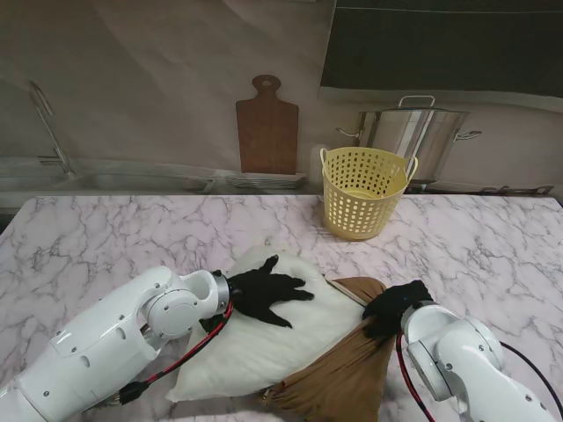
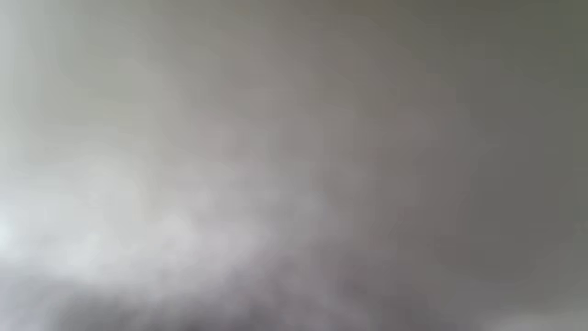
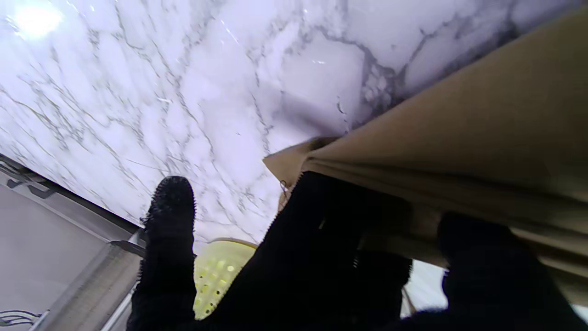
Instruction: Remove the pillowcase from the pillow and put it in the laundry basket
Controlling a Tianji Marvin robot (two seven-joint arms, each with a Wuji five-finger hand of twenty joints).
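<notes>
Two black-gloved hands were at the pillow (image 1: 264,338). The left hand (image 1: 264,293) lay flat on its white top, fingers spread, holding nothing; its wrist view was only a grey blur. The right hand (image 1: 393,309) pinched a bunched fold of the brown pillowcase (image 1: 343,374) at the pillow's right edge, with one finger (image 3: 169,230) sticking out free. The pillowcase covered only the pillow's right, near end. The yellow laundry basket (image 1: 362,192) stood well apart from the pillow, farther from me, and bare marble table (image 1: 132,237) lay between them and to the pillow's left.
</notes>
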